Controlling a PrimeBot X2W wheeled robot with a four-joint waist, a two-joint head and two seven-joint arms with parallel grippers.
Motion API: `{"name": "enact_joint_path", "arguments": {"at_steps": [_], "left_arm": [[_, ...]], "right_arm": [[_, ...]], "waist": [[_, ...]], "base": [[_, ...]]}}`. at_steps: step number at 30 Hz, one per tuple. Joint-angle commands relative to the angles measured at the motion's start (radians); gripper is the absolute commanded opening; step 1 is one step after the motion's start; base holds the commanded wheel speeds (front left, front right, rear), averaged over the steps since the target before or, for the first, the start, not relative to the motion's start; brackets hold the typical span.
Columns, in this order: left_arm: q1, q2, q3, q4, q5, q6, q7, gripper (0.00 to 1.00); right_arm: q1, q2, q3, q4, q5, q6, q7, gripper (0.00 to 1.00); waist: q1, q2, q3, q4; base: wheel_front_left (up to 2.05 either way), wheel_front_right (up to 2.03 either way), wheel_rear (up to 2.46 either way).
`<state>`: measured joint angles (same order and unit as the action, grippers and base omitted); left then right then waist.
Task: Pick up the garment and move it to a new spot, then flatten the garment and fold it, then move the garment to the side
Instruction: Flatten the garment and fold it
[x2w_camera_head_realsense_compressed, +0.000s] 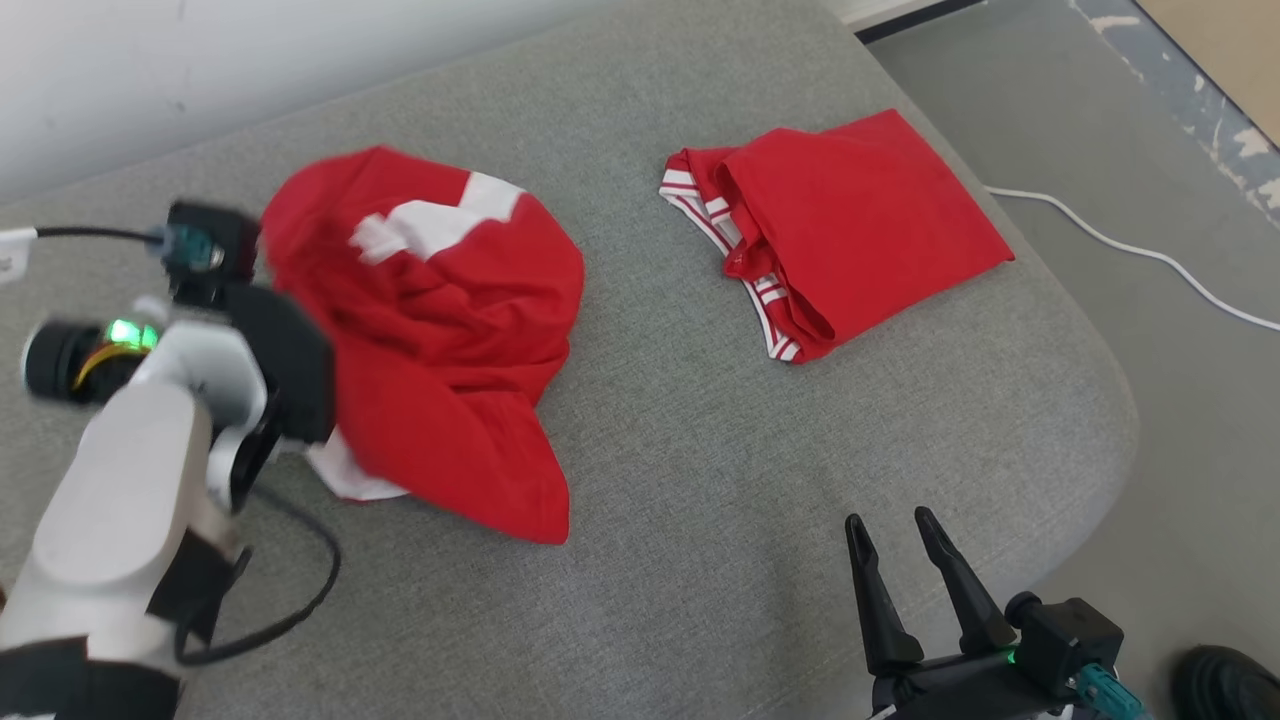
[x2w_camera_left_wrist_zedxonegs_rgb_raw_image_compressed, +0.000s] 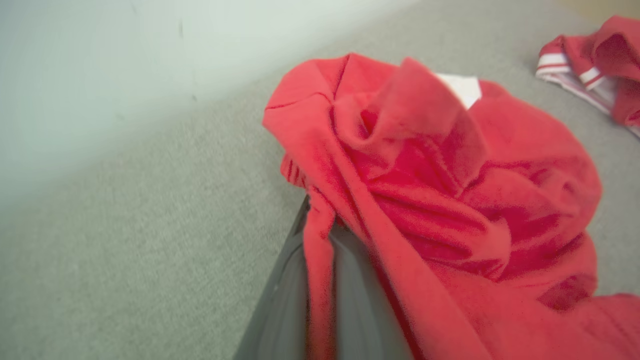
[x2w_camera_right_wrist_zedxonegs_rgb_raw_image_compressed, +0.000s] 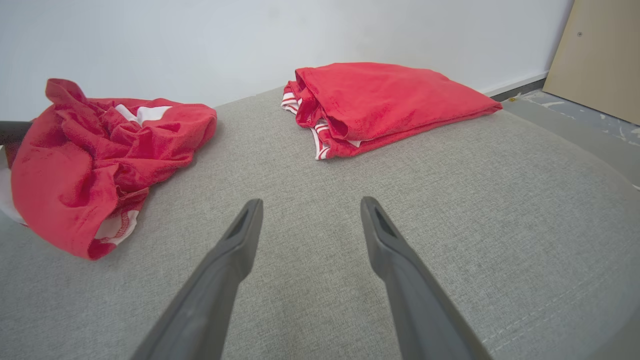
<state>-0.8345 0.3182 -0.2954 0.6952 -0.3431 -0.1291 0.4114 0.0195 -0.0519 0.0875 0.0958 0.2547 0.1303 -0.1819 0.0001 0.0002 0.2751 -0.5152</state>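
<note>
The garment (x2w_camera_head_realsense_compressed: 430, 330) is a crumpled red shirt with white patches, lying on the left half of the grey cushioned surface (x2w_camera_head_realsense_compressed: 700, 450). My left gripper (x2w_camera_left_wrist_zedxonegs_rgb_raw_image_compressed: 322, 220) is shut on a fold of the garment (x2w_camera_left_wrist_zedxonegs_rgb_raw_image_compressed: 450, 200) at its left edge; in the head view the wrist covers the fingertips. The cloth rises in a peak over the fingers. My right gripper (x2w_camera_head_realsense_compressed: 890, 525) hovers open over bare cushion at the lower right, nothing between its fingers (x2w_camera_right_wrist_zedxonegs_rgb_raw_image_compressed: 310, 205). From the right wrist, the garment (x2w_camera_right_wrist_zedxonegs_rgb_raw_image_compressed: 95, 150) lies far to the left.
A second red garment (x2w_camera_head_realsense_compressed: 850, 230), folded with white-striped trim, lies at the back right (x2w_camera_right_wrist_zedxonegs_rgb_raw_image_compressed: 380, 100). The cushion's rounded edge drops to the floor on the right, where a white cable (x2w_camera_head_realsense_compressed: 1120, 240) runs. A dark shoe (x2w_camera_head_realsense_compressed: 1230, 680) shows at the bottom right. A white wall stands behind.
</note>
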Motion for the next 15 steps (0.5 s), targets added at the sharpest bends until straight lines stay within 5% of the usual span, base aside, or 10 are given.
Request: {"name": "enact_joint_path", "arguments": {"at_steps": [1,15], "left_arm": [[-0.031,-0.007,-0.003,-0.027,0.007,-0.001,-0.044,0.0],[-0.216,-0.177,-0.206,-0.33,-0.189,-0.001,-0.44,0.0]], "right_arm": [[-0.01,0.004,0.005,0.005,0.0,0.0,0.003,1.0],[-0.022,0.003,0.011,0.024,-0.009,0.0,0.01,1.0]], "waist": [[-0.0001,-0.0002,-0.012,0.004],[-0.0001,-0.0002,-0.074,0.063]], "base": [[0.0,0.0,0.0],[0.0,0.0,0.0]]}}
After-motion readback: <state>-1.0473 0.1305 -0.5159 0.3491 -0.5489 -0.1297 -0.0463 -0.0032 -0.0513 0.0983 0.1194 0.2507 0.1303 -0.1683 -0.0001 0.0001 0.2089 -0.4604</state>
